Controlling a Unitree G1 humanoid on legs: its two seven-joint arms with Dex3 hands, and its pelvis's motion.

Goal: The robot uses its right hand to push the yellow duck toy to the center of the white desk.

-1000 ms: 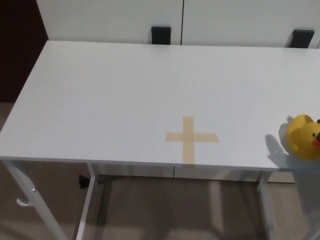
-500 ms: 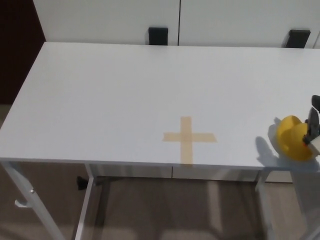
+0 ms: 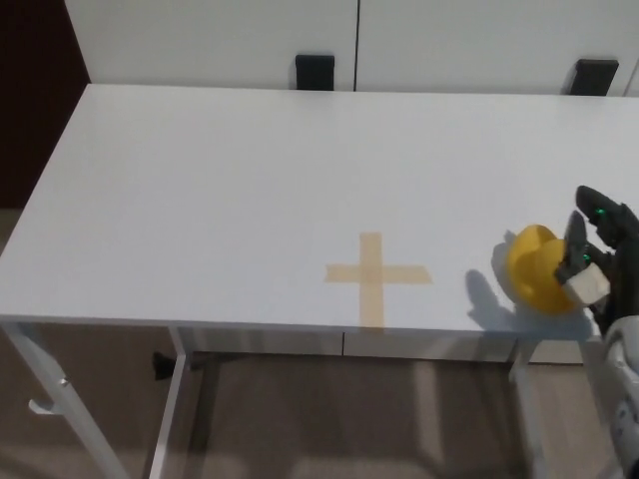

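A yellow duck toy [image 3: 537, 269] sits on the white desk [image 3: 250, 190] near its front right edge, to the right of a tan tape cross [image 3: 376, 274]. My right hand [image 3: 597, 261] comes in from the right edge and rests against the duck's right side, its black fingers [image 3: 602, 218] spread apart and holding nothing. Part of the duck is hidden behind the hand. My left hand does not show.
Two black brackets [image 3: 315, 72] [image 3: 593, 76] stand behind the desk's far edge against white cabinet panels. The desk's front edge runs just below the duck. Brown floor and the white desk legs [image 3: 60, 409] show underneath.
My right hand has come further into view from the right, and the duck has slid left toward the tape cross. The camera also shifted slightly after the first frame.
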